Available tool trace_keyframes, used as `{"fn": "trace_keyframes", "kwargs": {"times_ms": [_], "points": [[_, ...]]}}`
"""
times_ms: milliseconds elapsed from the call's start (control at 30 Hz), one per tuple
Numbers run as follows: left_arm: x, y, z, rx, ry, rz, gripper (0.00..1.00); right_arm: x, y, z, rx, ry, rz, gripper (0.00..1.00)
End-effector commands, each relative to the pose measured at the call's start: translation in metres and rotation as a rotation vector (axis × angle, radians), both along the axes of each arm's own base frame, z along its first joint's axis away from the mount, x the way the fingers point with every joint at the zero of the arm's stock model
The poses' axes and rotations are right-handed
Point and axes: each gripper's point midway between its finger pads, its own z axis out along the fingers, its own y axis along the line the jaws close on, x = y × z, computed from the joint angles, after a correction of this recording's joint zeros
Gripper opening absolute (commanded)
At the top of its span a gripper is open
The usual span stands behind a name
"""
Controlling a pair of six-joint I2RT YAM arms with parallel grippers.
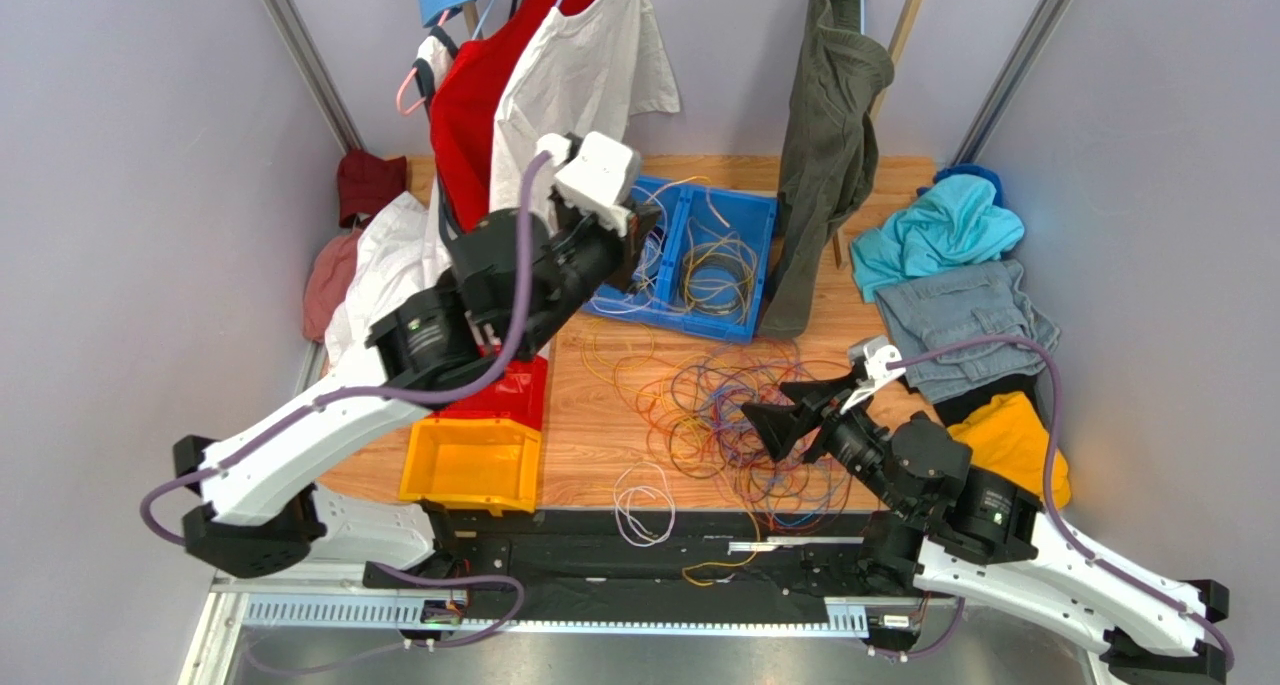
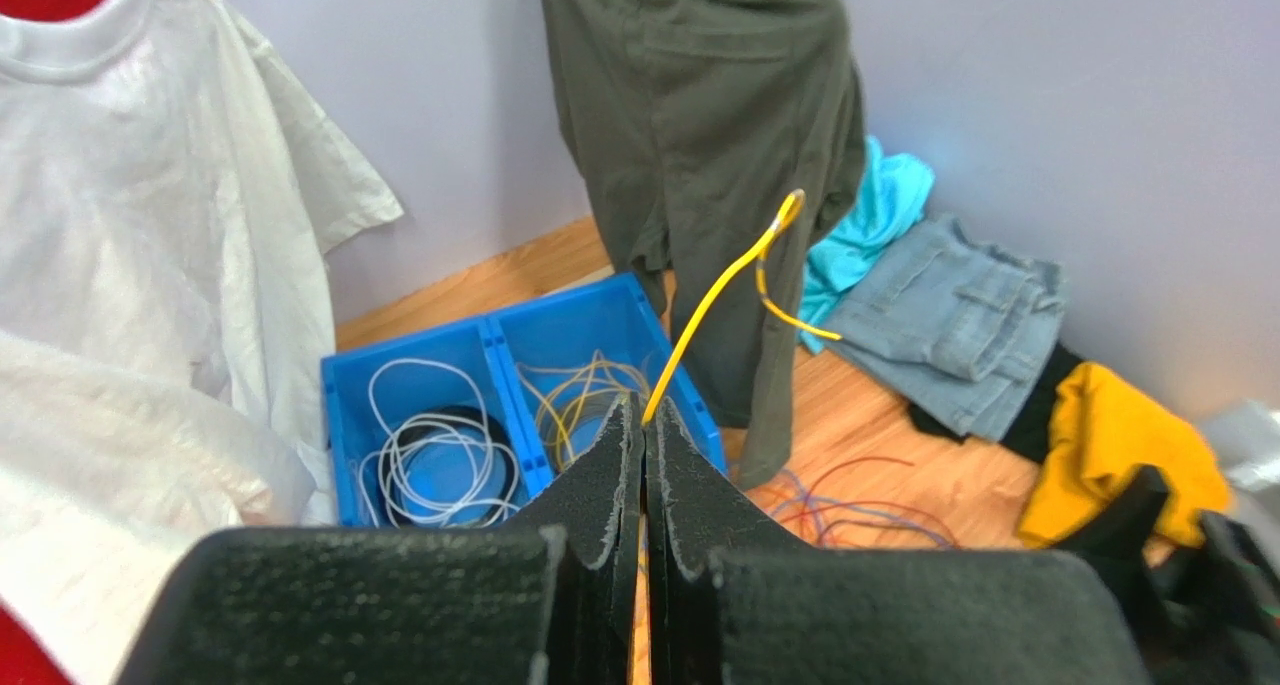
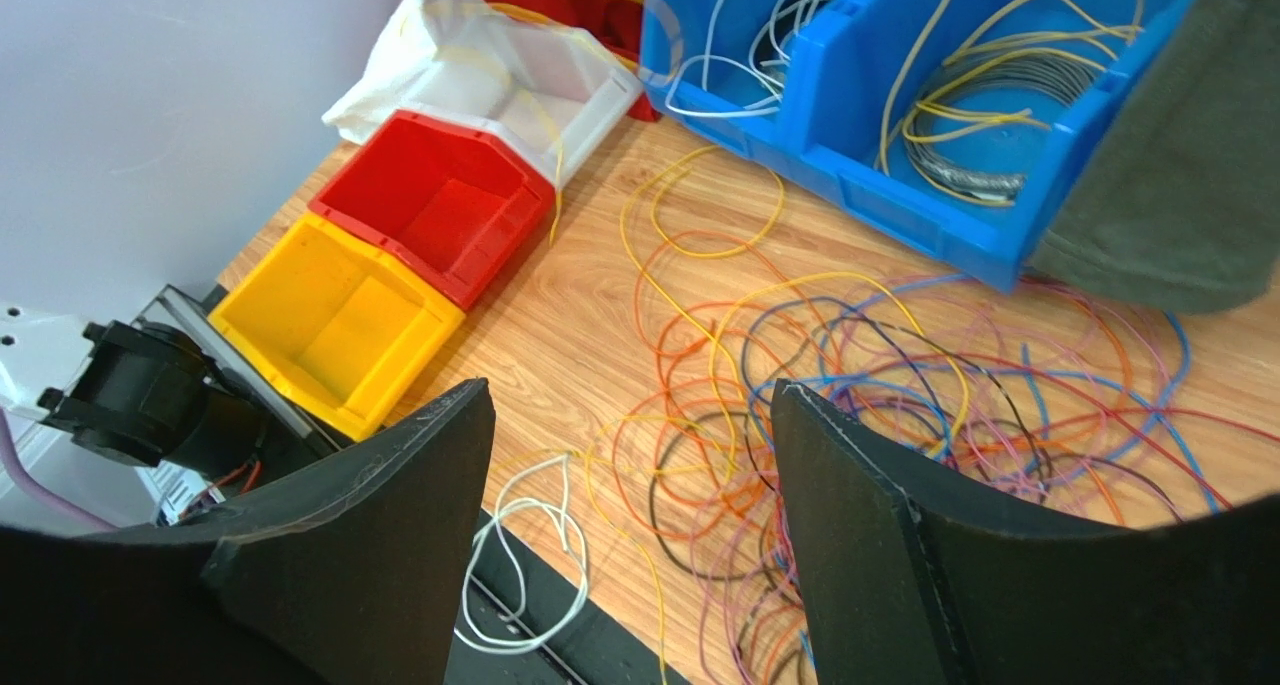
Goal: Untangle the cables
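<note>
A tangle of thin cables in orange, purple, blue, red and yellow lies on the wooden table in front of the blue bin. The right wrist view shows the same tangle. My left gripper is raised over the blue bin, shut on a yellow cable that rises from its fingertips and bends over. From above, the left gripper sits at the bin's left compartment. My right gripper hangs open above the tangle, nothing between its fingers. A white cable loops over the table's front edge.
The blue bin holds white cables on the left and yellow ones on the right. A red bin and a yellow bin stand at the left. An olive garment hangs by the bin; jeans and other clothes lie at the right.
</note>
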Motion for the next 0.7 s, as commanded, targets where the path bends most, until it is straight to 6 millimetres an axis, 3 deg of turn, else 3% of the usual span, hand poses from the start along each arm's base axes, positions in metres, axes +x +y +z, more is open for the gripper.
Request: {"fn": "trace_keyframes", "kwargs": {"times_ms": [0, 233, 300, 333, 400, 433, 467, 533, 567, 600, 667], "points": [[0.026, -0.017, 0.003, -0.014, 0.007, -0.02, 0.0, 0.001, -0.015, -0.002, -0.003, 0.009, -0.052, 0.72], [0.08, -0.04, 0.006, -0.015, 0.01, -0.005, 0.0, -0.001, -0.02, 0.006, 0.028, 0.031, -0.062, 0.7], [0.092, -0.04, 0.018, -0.026, -0.011, 0.007, 0.0, -0.002, -0.021, 0.009, 0.037, 0.031, -0.059, 0.7], [0.102, -0.049, 0.008, -0.001, 0.0, 0.008, 0.0, -0.003, -0.022, 0.011, 0.038, 0.029, -0.057, 0.7], [0.115, -0.052, 0.008, 0.006, -0.001, 0.019, 0.0, -0.004, -0.025, 0.015, 0.044, 0.025, -0.06, 0.7], [0.118, -0.053, 0.019, -0.012, -0.016, 0.017, 0.0, -0.005, -0.026, 0.016, 0.047, 0.024, -0.059, 0.7], [0.13, -0.059, 0.008, 0.006, 0.0, 0.022, 0.0, -0.005, -0.027, 0.016, 0.048, 0.023, -0.06, 0.7], [0.137, -0.062, 0.017, -0.014, -0.013, 0.022, 0.0, -0.005, -0.031, 0.018, 0.058, 0.016, -0.067, 0.7], [0.149, -0.067, 0.009, -0.007, 0.002, 0.027, 0.0, -0.006, -0.032, 0.019, 0.057, 0.012, -0.065, 0.7], [0.151, -0.067, 0.016, -0.025, -0.006, 0.024, 0.0, -0.005, -0.035, 0.019, 0.056, 0.009, -0.077, 0.7], [0.163, -0.071, 0.01, -0.033, 0.007, 0.024, 0.0, -0.005, -0.038, 0.019, 0.055, 0.005, -0.083, 0.7]]}}
